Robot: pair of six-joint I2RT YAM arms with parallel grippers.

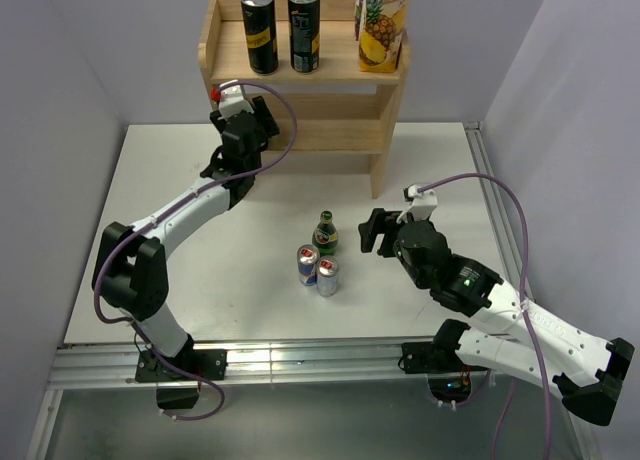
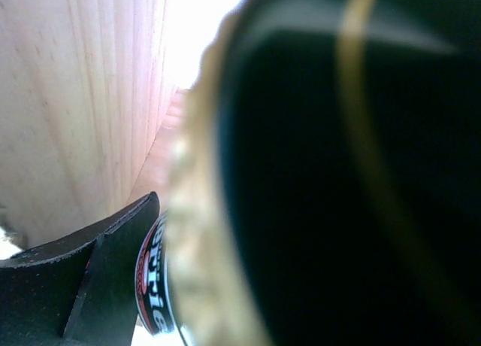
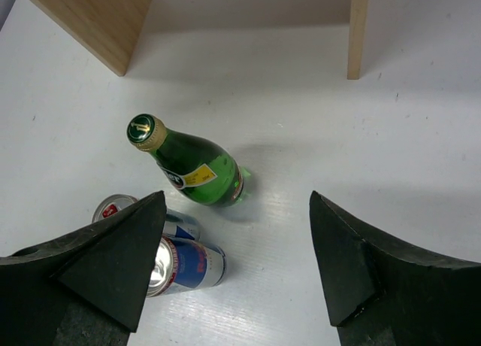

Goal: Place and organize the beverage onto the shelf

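Note:
The wooden shelf (image 1: pixel 300 68) stands at the table's back. Two black cans with yellow marks (image 1: pixel 260 30) (image 1: pixel 304 28) stand on its top tier. My left gripper (image 1: pixel 256 118) is at the left end of the lower tier. In the left wrist view it is shut on a green glass bottle (image 2: pixel 316 180) that fills the frame, beside the shelf's side panel (image 2: pixel 83 105). A second green bottle (image 1: pixel 325 233) (image 3: pixel 197 170) and two blue-and-silver cans (image 1: pixel 308 265) (image 1: pixel 327 276) stand together mid-table. My right gripper (image 1: pixel 374 230) (image 3: pixel 237 263) is open and empty, just right of them.
A pineapple juice carton (image 1: pixel 382 25) stands on the right of the top tier. The shelf's right leg (image 1: pixel 379 170) (image 3: pixel 358 30) reaches the table behind the right gripper. A metal rail (image 1: pixel 300 355) runs along the table's near edge.

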